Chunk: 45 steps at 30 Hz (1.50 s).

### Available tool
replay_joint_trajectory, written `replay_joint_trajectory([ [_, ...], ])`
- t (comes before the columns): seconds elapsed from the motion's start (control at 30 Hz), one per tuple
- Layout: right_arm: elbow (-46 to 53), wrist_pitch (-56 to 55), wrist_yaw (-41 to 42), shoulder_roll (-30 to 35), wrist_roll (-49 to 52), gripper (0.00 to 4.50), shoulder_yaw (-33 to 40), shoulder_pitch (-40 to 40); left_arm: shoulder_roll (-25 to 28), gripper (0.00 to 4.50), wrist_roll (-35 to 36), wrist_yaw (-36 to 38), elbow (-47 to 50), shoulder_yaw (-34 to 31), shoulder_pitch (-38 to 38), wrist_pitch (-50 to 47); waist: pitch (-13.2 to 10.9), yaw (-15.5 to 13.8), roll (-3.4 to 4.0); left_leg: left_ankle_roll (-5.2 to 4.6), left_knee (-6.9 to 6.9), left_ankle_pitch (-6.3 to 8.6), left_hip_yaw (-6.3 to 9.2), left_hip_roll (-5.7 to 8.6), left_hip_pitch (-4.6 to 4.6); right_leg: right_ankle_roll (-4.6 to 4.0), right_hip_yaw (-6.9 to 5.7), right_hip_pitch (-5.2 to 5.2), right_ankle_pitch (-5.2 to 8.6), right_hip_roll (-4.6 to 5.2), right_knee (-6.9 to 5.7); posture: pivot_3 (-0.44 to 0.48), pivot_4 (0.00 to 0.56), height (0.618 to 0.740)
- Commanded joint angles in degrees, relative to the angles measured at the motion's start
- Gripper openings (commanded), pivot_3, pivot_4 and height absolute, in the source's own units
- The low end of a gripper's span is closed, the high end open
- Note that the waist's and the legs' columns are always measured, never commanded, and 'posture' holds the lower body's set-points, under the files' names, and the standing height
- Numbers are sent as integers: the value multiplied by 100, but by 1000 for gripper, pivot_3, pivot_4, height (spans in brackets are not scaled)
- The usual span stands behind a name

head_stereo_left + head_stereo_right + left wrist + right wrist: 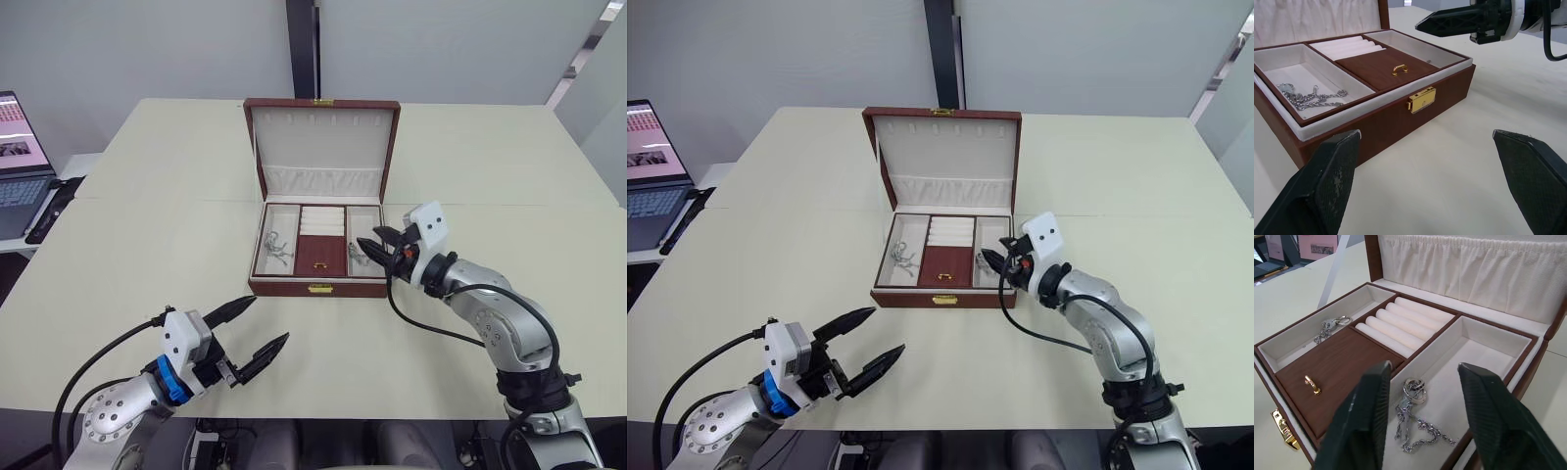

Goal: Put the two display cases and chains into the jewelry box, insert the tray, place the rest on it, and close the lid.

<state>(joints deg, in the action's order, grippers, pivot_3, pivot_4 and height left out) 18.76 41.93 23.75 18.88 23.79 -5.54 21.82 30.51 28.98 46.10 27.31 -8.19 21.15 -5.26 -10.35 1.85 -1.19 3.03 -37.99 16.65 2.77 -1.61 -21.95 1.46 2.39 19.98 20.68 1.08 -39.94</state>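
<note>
- right gripper (374, 247) fingers spread apart, nothing between them, tips hovering just over the right-hand compartment at the front right corner of the jewelry box (321, 288)
- directly under and between its fingers (1359, 426): a silver chain (1413, 418) with a ring end, lying on the cream floor of that compartment, not touched
- just beyond, toward the box middle: tray (1337, 369) seated in the box, brown lidded section with small gold handle (1311, 384), cream ring rolls (1400, 325) behind it
- far side of the tray from this gripper: second chain (275, 249) in the left compartment
- lid (321, 147) stands upright behind, cream lining, gold latch (319, 288) on the front wall
- left gripper (257, 331) wide open, empty, held above the table (118, 245) well in front of the box, box's front left corner ahead of its tips
- laptop (22, 166) at far left, off the table edge
</note>
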Motion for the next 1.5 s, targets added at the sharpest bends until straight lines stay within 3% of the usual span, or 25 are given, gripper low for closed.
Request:
replay_joint_trajectory([
  [0.03,180,-84,81,3,100,3477,194,25,91,4500,128,-119,359,-92,-105,-205,0,0,0,0,0,0,0,0,0,0,0,0,0,0,0,0,150,740],
  [0.13,134,-185,295,154,211,4467,400,-27,191,4500,202,-185,403,-156,-185,-489,0,0,0,0,0,0,-1,2,0,0,1,-1,0,0,0,0,150,740],
  [0.37,-407,-735,1897,1397,556,4467,1119,-348,792,4500,629,25,1,-785,-347,-1261,-3,-17,-1,0,-1,0,3,1,-2,0,-4,-2,0,0,3,0,150,740],
  [0.57,-1508,-1334,3505,2613,651,4467,1673,-747,1328,4500,668,269,-1093,-1752,-601,-1416,-14,-8,8,-1,0,1,-4,2,1,0,0,-2,0,0,4,0,150,740],
  [0.77,-2924,-2019,4155,3282,225,4467,1827,-725,1903,4500,477,662,-2192,-2423,-706,-1364,-18,14,8,-1,0,1,-10,-1,4,0,5,-1,0,-1,3,0,150,740],
  [1.1,-3781,-2533,4513,3615,-99,4467,1825,-741,2541,4500,183,1162,-3294,-2849,-1099,-1168,-21,7,14,-1,0,1,-12,-2,4,0,5,0,0,1,2,0,150,740],
  [1.37,-3751,-2535,4466,3501,-160,4467,1835,-676,2450,4500,96,1085,-3170,-2763,-1266,-1305,-21,7,15,-1,0,0,-13,-3,1,0,6,3,0,2,1,0,150,740],
  [1.5,-3603,-2454,4201,3272,-150,4467,1797,-553,2200,4500,14,681,-2976,-2607,-1437,-1317,-21,8,15,-1,0,0,-14,-3,2,0,7,2,0,3,1,0,150,740],
])
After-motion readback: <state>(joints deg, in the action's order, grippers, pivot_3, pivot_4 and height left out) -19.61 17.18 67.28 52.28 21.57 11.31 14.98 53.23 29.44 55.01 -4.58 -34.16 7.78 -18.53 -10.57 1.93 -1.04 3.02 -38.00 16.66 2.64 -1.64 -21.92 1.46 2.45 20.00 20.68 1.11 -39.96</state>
